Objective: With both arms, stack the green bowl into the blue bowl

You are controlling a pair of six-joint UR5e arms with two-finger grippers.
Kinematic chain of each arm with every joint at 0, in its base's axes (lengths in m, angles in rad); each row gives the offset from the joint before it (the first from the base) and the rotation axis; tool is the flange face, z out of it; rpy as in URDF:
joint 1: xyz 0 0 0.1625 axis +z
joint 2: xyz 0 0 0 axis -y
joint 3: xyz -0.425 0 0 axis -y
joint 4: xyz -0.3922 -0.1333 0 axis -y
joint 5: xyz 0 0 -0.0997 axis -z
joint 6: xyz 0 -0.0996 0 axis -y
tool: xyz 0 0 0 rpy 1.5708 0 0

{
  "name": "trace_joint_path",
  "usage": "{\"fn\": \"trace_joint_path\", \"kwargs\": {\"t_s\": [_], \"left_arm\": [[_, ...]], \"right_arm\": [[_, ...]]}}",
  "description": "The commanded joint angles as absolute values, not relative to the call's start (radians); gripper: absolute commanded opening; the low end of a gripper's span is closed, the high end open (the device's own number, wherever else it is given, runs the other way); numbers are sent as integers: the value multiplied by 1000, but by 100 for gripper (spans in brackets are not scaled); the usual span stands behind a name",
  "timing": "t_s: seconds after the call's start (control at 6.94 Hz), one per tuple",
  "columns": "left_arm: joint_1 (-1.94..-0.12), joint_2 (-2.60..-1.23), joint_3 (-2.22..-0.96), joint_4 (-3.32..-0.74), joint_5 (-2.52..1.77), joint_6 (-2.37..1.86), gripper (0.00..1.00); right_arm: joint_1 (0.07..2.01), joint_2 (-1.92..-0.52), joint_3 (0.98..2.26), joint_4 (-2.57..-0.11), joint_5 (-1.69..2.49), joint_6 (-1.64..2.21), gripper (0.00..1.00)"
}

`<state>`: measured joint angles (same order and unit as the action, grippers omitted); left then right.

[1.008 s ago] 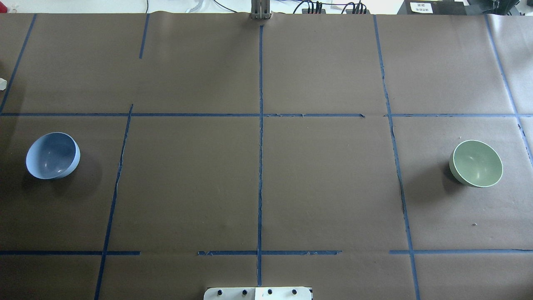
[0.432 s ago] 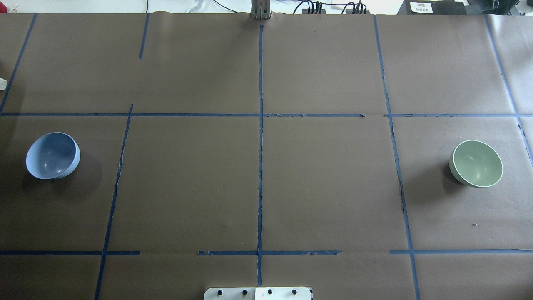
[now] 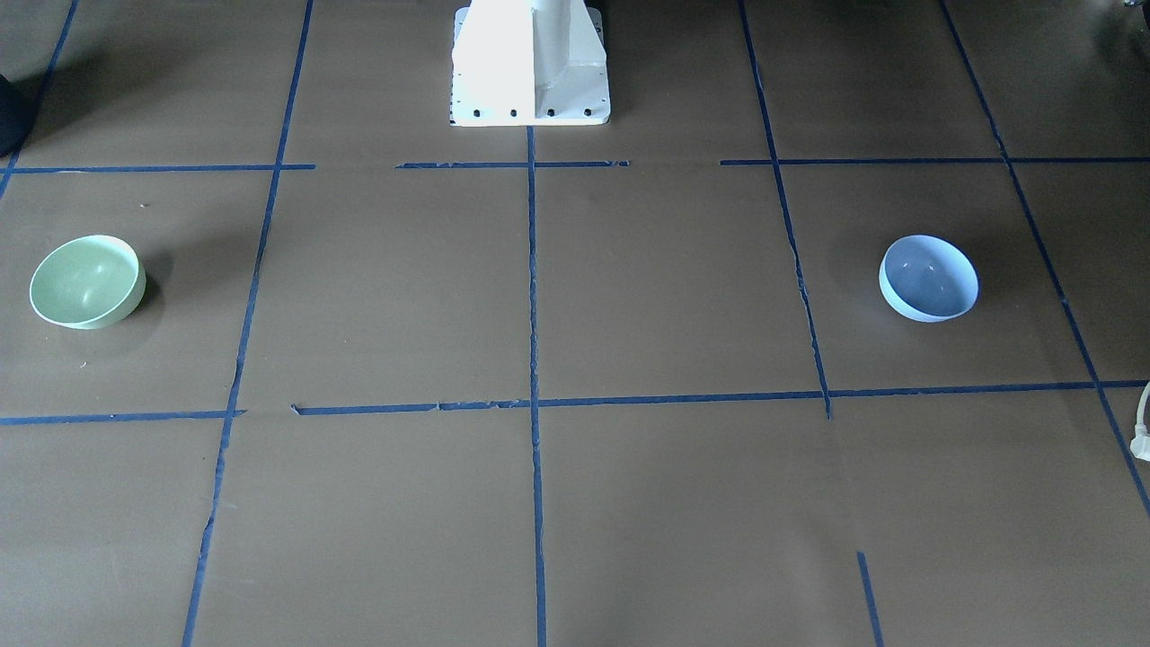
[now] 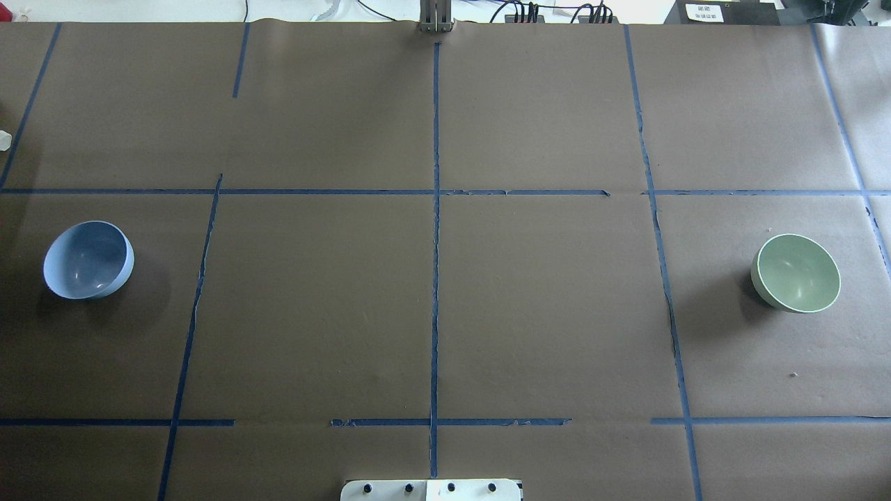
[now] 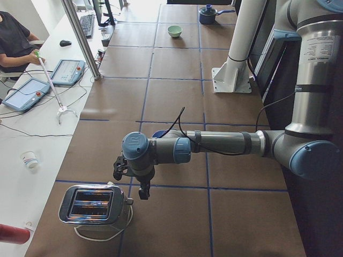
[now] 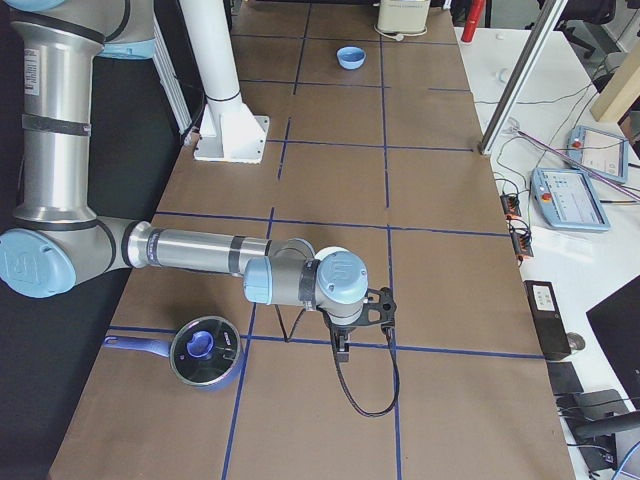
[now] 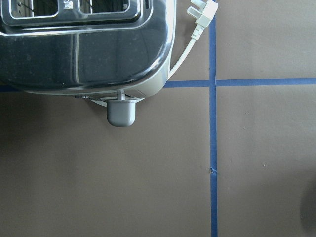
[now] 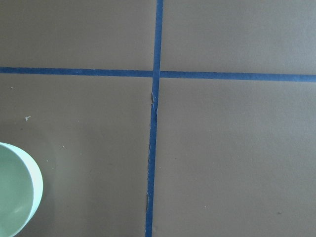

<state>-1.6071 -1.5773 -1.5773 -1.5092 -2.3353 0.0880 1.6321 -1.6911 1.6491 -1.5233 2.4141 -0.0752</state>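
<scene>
Black two-finger left gripper (image 5: 131,181) hangs over the brown paper-covered table (image 4: 543,313), just beside a shiny chrome two-slot toaster (image 5: 94,206). It shows only from the side, but its fingers are wide apart. The black two-finger right gripper (image 6: 363,335) hangs over a crossing of blue tape lines (image 6: 390,348), near a dark blue lidded saucepan (image 6: 205,352). Its fingers are wide apart too.

Counted: two bowls, two silver-grey tubular arms, one toaster, one saucepan, one white pedestal base (image 3: 530,67). The small round pale mint-green bowl (image 4: 795,273) stands upright at the table's right end. The small round pale periwinkle-blue bowl (image 4: 88,259) stands upright at the left end. They are well apart, with the whole middle of the table between them. The left arm (image 5: 225,143) and the right arm (image 6: 190,250) each stretch out low over their own end.

Against the overhead view of a second ago, both bowls lie in the same spots.

The right wrist view catches only a slice of the green bowl, cut off at the lower left corner. The left wrist view shows the toaster cut off at the top edge, with its grey lever knob (image 7: 121,114) and white plug (image 7: 202,15) in sight. From the exterior left camera the blue bowl is mostly hidden behind the left arm.
</scene>
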Motion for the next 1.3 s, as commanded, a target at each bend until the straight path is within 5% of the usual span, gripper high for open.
{"fn": "trace_joint_path", "kwargs": {"t_s": [0.0,0.29,0.72,1.15], "left_arm": [[-1597,-1565,-1626,-1517,-2342,42,100],[-1426,-1485,-1741,-1666,-2395,-294,100],[-1165,-1422,-1692,-2143,-2366,-838,100],[-988,-1453,-1628,-2289,-2224,-1031,100]], "right_arm": [[1632,-1690,1654,-1523,2416,-75,100],[1632,-1692,1680,-1523,2421,-74,100],[1632,-1690,1683,-1523,2421,-72,100],[1632,-1692,1681,-1523,2418,-74,100]]}}
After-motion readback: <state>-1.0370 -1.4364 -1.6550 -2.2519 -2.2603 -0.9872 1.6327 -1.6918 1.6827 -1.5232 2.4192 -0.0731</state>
